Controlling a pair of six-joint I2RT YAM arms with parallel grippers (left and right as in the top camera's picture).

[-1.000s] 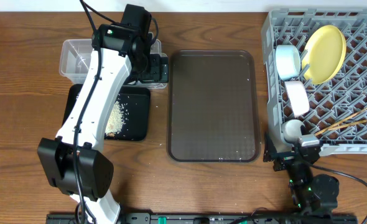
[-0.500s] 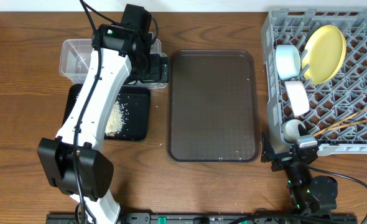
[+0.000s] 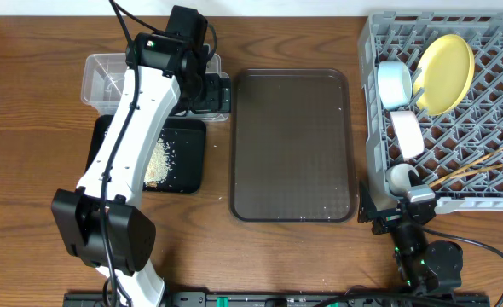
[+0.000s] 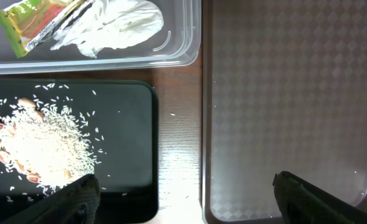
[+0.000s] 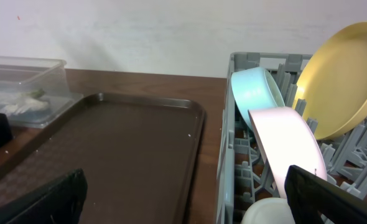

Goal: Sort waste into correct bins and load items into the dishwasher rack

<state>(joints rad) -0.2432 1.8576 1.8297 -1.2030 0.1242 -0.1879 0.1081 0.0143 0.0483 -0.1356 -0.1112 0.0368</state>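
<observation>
My left gripper [image 3: 211, 94] [image 4: 183, 208] is open and empty, hovering over the gap between the black tray [image 4: 130, 143] and the brown tray. The clear tub [image 3: 98, 77] [image 4: 183, 56] holds the green-and-orange wrapper [image 4: 37, 22] and crumpled white paper [image 4: 118, 22]. Rice scraps [image 3: 158, 160] [image 4: 37, 146] lie in the black tray [image 3: 187, 166]. The grey rack [image 3: 490, 179] [image 5: 233, 143] holds the yellow plate [image 3: 446, 72] [image 5: 342, 74], light blue bowl [image 3: 394, 83] [image 5: 258, 93], white bowl [image 3: 407, 135] [image 5: 289, 143], white cup [image 3: 399, 177] [image 5: 267, 213] and chopsticks [image 3: 469, 169]. My right gripper [image 3: 388, 215] [image 5: 190, 205] is open and empty by the rack's near left corner.
The large dark brown serving tray [image 3: 292, 145] [image 4: 283, 93] [image 5: 109, 149] lies between the bins and the rack, with a few rice grains on it. My left arm [image 3: 128, 162] stretches over the black tray. The clear tub also shows in the right wrist view [image 5: 22, 81].
</observation>
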